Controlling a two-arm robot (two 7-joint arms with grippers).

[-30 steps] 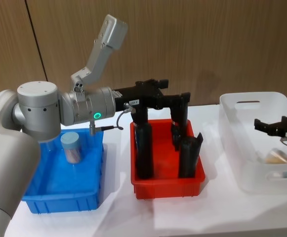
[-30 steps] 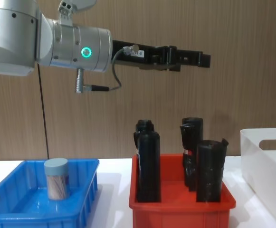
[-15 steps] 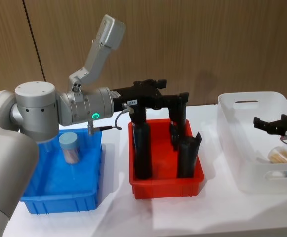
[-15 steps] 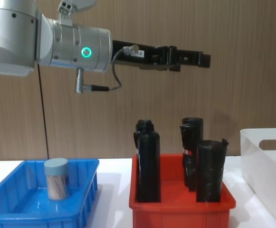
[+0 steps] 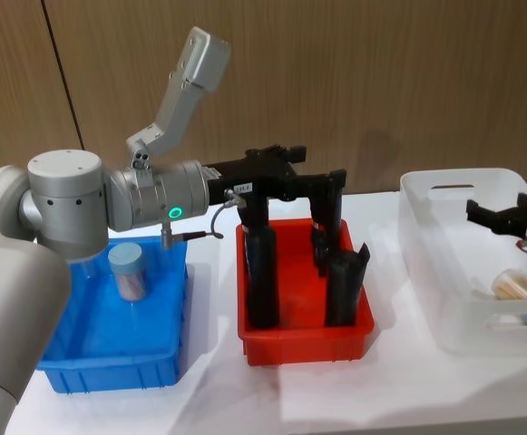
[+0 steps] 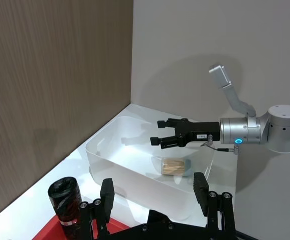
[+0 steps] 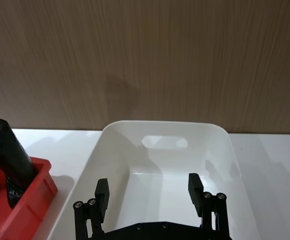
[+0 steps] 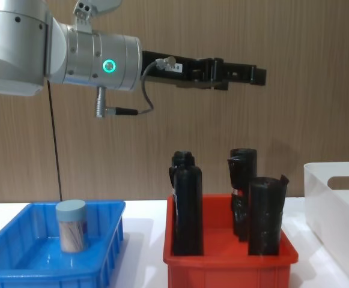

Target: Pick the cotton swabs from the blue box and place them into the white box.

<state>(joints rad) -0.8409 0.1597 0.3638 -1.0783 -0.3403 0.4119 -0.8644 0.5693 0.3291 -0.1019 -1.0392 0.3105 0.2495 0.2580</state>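
Note:
One jar of cotton swabs [image 5: 129, 270] [image 8: 71, 226] stands upright in the blue box [image 5: 100, 340] [image 8: 18, 255] at the left. Another cotton swab jar [image 5: 515, 287] [image 6: 173, 166] lies on its side inside the white box [image 5: 444, 304] [image 6: 120, 170] [image 7: 164, 125] at the right. My right gripper [image 5: 494, 217] [image 6: 159, 134] [image 7: 148, 190] hovers open above the white box with nothing between its fingers. High above the red bin, my left gripper [image 5: 322, 172] [image 8: 255, 75] [image 6: 153, 192] is held open and empty.
A red bin [image 5: 304, 344] [image 8: 222, 267] holding tall black rolls [image 5: 263, 272] [image 8: 187, 210] stands between the two boxes on the white table. A wooden wall runs behind the table. The left arm's grey forearm [image 5: 145, 195] reaches over the blue box's far side.
My right gripper has risen slightly above the white box, still open. The left arm and both jars have stayed put.

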